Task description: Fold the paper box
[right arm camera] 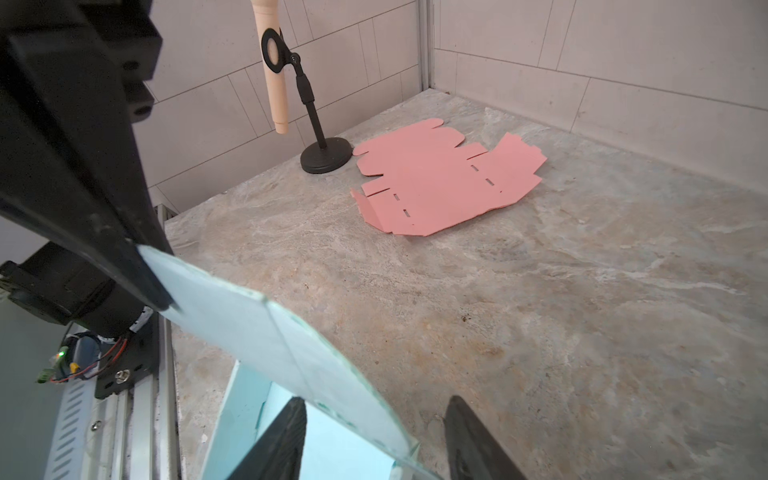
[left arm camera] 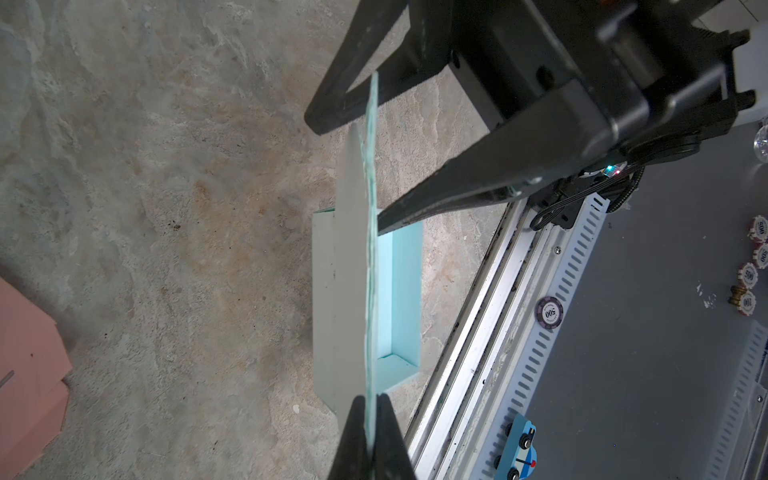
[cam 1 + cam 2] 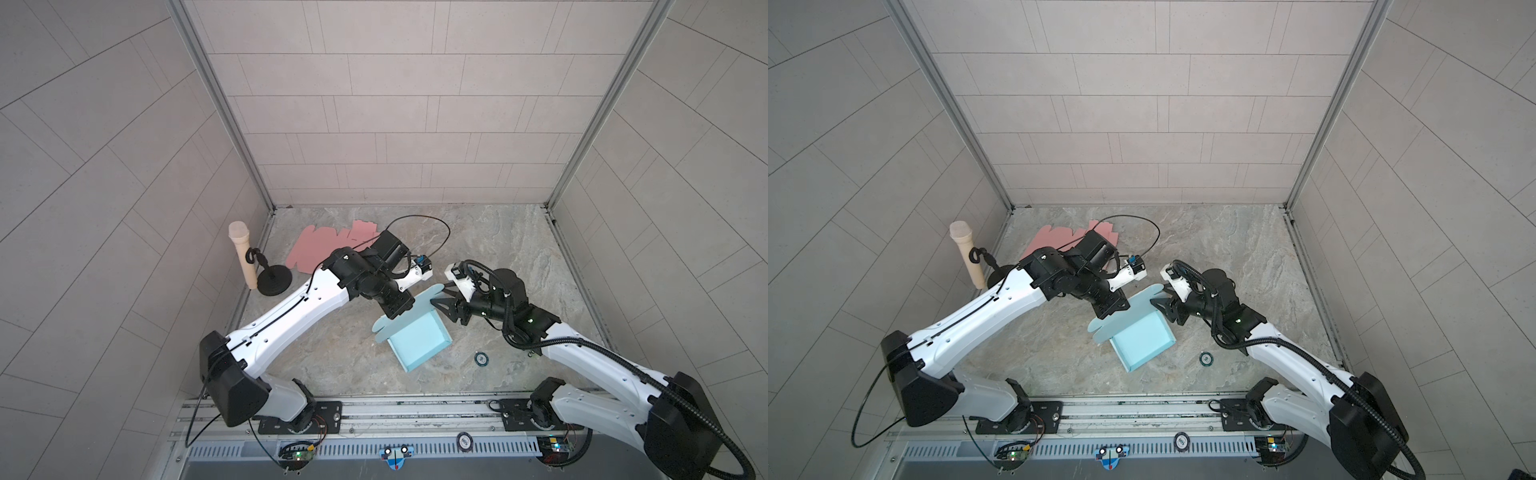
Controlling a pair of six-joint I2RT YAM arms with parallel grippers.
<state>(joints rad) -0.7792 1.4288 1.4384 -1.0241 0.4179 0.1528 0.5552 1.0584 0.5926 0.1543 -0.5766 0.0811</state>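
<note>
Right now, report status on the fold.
Left gripper shut on lid flap of light blue paper box. Right gripper open, straddling that flap. Nothing blocking.

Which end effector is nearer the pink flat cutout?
Left. The left end effector, clamped on the blue box's lid, sits just robot-side of the pink cutout. The right end effector straddles the lid's other end, farther to the right.

Paper box (image 3: 419, 343) flap partly covered by left gripper (image 3: 392, 316), pink blank (image 3: 316, 249) by left arm (image 3: 291, 316), microphone (image 1: 278, 99) head fully in view
</note>
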